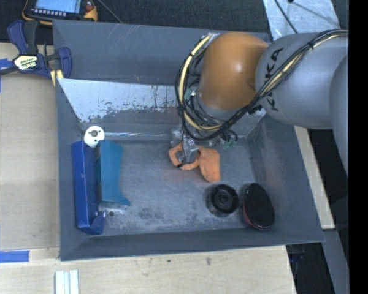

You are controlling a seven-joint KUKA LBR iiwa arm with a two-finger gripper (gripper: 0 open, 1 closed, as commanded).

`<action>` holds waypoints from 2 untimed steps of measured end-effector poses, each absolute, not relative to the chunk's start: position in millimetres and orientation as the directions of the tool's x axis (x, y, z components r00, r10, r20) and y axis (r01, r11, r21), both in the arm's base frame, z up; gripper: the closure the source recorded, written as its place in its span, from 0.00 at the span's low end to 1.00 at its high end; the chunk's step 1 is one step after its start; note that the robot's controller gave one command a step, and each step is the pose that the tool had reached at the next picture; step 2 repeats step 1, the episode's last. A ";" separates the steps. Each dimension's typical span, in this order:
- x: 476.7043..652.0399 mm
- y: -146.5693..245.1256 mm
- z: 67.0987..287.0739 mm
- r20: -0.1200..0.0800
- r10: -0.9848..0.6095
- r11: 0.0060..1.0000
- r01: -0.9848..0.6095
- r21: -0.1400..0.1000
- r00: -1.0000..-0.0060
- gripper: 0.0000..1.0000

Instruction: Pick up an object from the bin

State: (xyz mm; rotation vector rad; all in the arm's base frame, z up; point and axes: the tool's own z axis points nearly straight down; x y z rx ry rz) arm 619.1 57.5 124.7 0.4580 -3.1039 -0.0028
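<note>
Grey bin holds at its middle an orange lump, the end effector down at its left edge; open or closed I cannot tell. It looks soft and light: pinch a raised fold

I count six loose things in my bin. Two are blue: one dark bar along the left wall and one lighter teal block just beside it. There is one small white disc at the bar's far end and one orange lump near the middle. Two are black, by the near right corner: one round cap and one oval with a red edge.
</note>
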 end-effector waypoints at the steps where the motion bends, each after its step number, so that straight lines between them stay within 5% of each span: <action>1: 624.1 48.9 163.6 -0.010 -0.272 0.962 -0.272 -0.004 -0.962 1.00; 2: 624.1 48.9 163.6 -0.010 -0.272 0.962 -0.272 -0.004 -0.962 1.00</action>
